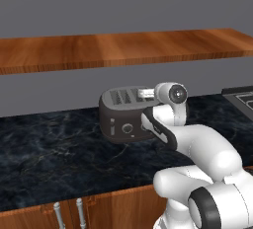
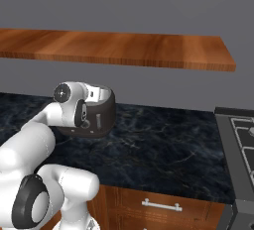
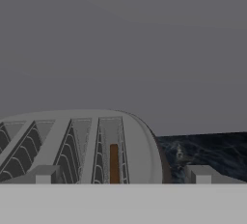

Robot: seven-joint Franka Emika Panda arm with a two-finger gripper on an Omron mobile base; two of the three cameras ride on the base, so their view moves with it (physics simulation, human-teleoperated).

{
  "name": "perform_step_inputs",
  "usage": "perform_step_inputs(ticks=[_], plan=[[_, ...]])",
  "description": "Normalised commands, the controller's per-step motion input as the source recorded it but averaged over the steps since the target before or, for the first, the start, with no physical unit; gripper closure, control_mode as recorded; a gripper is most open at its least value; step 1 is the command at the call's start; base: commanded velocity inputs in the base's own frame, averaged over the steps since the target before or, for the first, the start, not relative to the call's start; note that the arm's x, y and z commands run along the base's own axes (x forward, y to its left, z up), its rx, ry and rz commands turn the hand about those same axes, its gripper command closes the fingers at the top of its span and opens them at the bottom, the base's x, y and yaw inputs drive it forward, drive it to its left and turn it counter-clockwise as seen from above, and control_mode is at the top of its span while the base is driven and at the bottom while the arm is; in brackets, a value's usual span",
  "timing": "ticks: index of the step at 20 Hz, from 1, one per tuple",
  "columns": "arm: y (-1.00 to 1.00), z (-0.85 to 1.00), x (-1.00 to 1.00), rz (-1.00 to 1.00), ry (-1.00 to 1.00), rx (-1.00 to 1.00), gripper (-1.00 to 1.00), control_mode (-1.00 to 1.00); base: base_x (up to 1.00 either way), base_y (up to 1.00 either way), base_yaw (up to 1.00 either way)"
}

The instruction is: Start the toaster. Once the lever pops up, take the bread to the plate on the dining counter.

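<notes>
The dark grey toaster (image 1: 121,117) stands on the black-topped counter against the wall, with a round knob and a pale slider lever (image 1: 112,126) on its front. My gripper (image 1: 147,94) hovers level over the toaster's right end, open, with nothing between its fingers. In the hand view the fingertips (image 3: 43,175) stand wide apart just above the toaster's slotted top (image 3: 77,141). The bread (image 3: 114,162) is a thin brown slice sunk upright in the rightmost slot. From the right, the arm covers much of the toaster (image 2: 101,120). The plate and the dining counter are out of view.
The black marble worktop (image 1: 49,149) has wood cabinet doors with silver handles (image 1: 79,213) below it. A wooden shelf (image 1: 123,48) runs along the grey wall above the toaster. A stove (image 2: 240,135) sits at the right end.
</notes>
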Motion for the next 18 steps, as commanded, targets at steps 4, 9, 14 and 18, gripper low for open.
perform_step_inputs(ticks=[4, 9, 14, 18], plan=[[0.00, 0.00, 0.00, 0.00, 0.00, 0.00, -1.00, -1.00, 0.00, 0.00, 0.00], [0.00, 0.00, 0.00, 0.00, 0.00, 0.00, -1.00, -1.00, 0.00, 0.00, 0.00], [0.00, 0.00, 0.00, 0.00, 0.00, 0.00, -1.00, -1.00, 0.00, 0.00, 0.00], [0.00, 0.00, 0.00, 0.00, 0.00, 0.00, -1.00, -1.00, 0.00, 0.00, 0.00]])
